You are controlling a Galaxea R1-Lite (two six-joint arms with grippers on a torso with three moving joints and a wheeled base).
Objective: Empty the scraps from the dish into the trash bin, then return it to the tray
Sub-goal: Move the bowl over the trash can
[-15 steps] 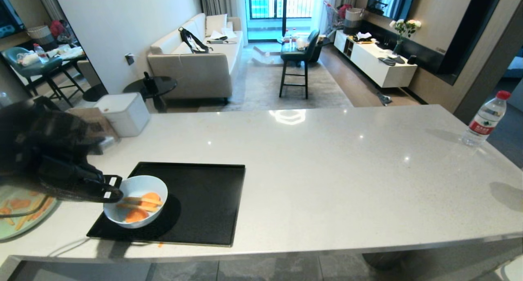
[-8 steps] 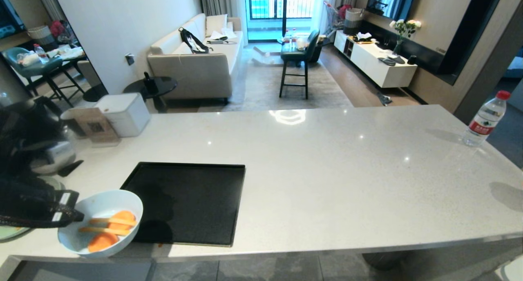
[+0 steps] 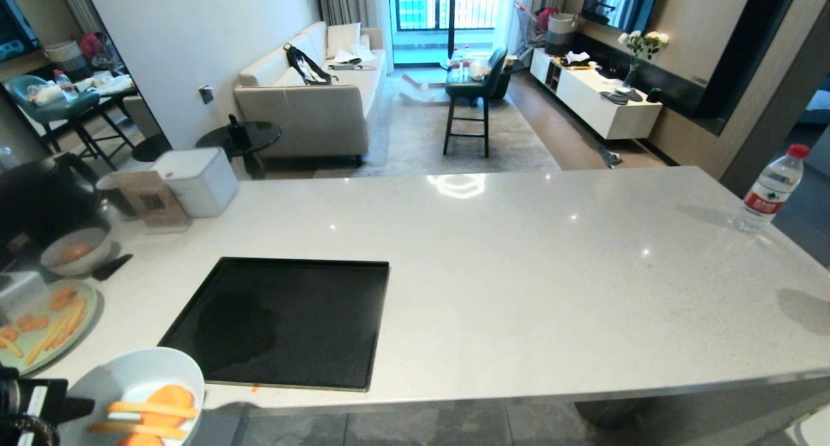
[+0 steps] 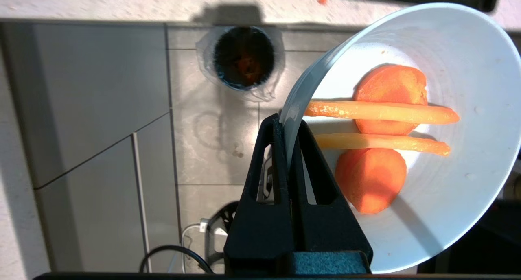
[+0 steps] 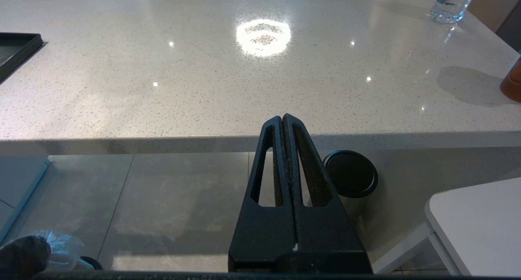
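Off the counter's near left corner: the dish [image 4: 427,149], clamped by its rim between the closed jaws of the left gripper [image 4: 290,127], held roughly level over the floor. Contents: the scraps [image 4: 382,137], two orange slices and two pale sticks, all inside. Trash bin [image 4: 244,57]: on the floor below, beside the dish rather than under it, liner over rim, orange bits inside; judged, the dish must travel across to it before tipping. Tray [image 3: 285,323]: on the counter, holding nothing. Green plate [image 3: 45,326]: orange and yellow pieces. Grey bowl [image 3: 74,251]: one orange piece. Right gripper [image 5: 283,121]: jaws together, idle above counter height
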